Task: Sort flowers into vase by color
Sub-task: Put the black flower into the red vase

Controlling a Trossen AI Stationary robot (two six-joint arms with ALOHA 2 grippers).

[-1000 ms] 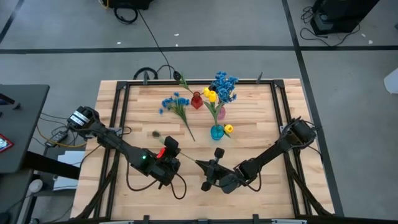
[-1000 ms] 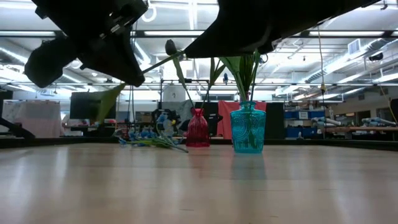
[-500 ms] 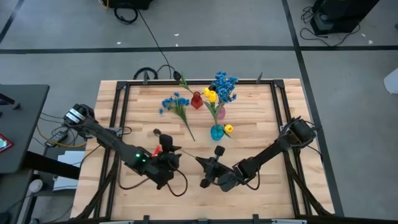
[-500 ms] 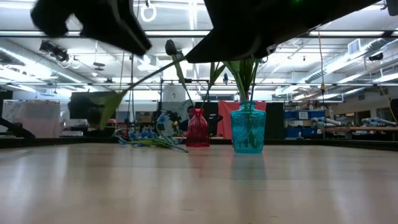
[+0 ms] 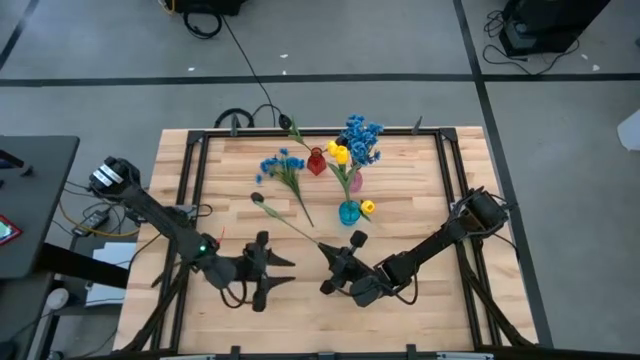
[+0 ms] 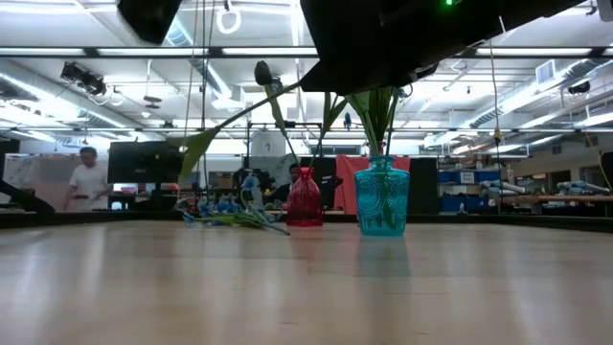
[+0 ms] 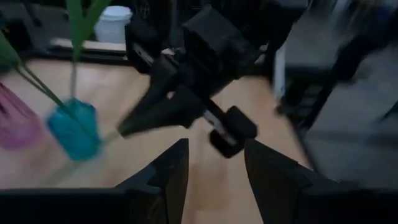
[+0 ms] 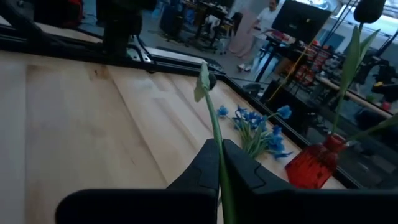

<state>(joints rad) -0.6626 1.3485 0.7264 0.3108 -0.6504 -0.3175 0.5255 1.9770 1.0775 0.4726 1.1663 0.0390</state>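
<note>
Yellow buds are held in the teal vase [image 5: 348, 212] at centre frame; a dark bloom stands in the red vase [image 5: 316, 162]. A blue spray [image 5: 284, 170] lies left of it. The dark-bloom stem [image 5: 290, 223] is clamped by the right gripper [image 5: 330, 256]; the left gripper [image 5: 272, 273] is released.

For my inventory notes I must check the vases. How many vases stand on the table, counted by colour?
Red vase: 1
Pink vase: 1
Teal vase: 1
Total: 3

no readable text, label, brand, number or sign anywhere in these views
</note>
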